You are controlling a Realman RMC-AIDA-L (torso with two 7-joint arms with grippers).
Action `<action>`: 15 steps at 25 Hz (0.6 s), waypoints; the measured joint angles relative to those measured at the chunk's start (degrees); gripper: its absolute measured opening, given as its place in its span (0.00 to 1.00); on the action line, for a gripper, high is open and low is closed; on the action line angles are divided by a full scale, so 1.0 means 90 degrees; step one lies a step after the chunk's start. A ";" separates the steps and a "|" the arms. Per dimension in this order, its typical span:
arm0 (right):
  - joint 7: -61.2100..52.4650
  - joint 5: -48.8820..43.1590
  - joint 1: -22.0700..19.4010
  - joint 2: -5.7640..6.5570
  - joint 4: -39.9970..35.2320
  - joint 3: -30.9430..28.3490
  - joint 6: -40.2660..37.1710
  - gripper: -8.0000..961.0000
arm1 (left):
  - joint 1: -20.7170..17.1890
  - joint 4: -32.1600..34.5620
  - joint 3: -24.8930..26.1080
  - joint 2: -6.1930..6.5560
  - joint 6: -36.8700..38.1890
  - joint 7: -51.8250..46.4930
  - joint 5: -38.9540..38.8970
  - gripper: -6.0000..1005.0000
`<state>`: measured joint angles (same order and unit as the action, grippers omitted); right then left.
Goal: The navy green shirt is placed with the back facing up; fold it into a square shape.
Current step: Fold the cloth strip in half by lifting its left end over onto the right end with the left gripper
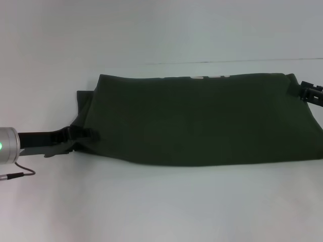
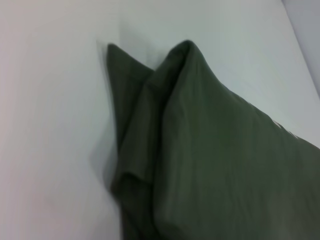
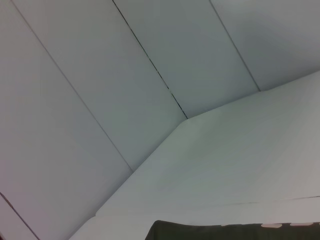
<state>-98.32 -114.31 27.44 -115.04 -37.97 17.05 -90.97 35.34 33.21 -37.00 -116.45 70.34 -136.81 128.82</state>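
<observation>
The navy green shirt (image 1: pixel 202 121) lies on the white table as a long folded band running left to right, with a sleeve layer sticking out at its left end (image 1: pixel 83 101). My left gripper (image 1: pixel 83 136) is at the shirt's near-left corner, its black fingers closed on the fabric edge. The left wrist view shows the shirt's (image 2: pixel 215 160) layered folds rising to a peak, with no fingers visible. My right gripper (image 1: pixel 308 93) is at the shirt's far-right corner, well above the cloth. The right wrist view catches only a dark strip of the shirt (image 3: pixel 225 231).
The white table (image 1: pixel 161 201) stretches in front of the shirt and behind it to a seam line (image 1: pixel 227 62). The shirt's right end runs past the picture edge. A thin cable (image 1: pixel 20 174) hangs by the left arm's silver wrist (image 1: pixel 7 145).
</observation>
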 joint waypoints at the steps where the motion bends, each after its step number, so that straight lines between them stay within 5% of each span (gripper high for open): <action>1: 0.0002 0.0001 0.0006 0.0000 0.0000 0.0000 0.0007 0.94 | -0.0001 0.0000 0.0000 -0.0003 -0.0038 0.0025 0.0006 0.80; 3: 0.0003 -0.0004 0.0015 0.0000 0.0000 0.0000 0.0021 0.94 | -0.0006 -0.0002 0.0000 -0.0008 -0.0085 0.0030 0.0024 0.80; 15: 0.0021 -0.0016 0.0034 -0.0010 0.0000 0.0000 0.0043 0.94 | -0.0069 -0.0009 -0.0031 -0.0022 -0.0195 0.0039 0.0013 0.28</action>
<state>-98.14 -114.45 27.75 -115.12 -37.97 17.05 -90.59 34.72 33.13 -37.29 -116.64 68.59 -136.46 128.94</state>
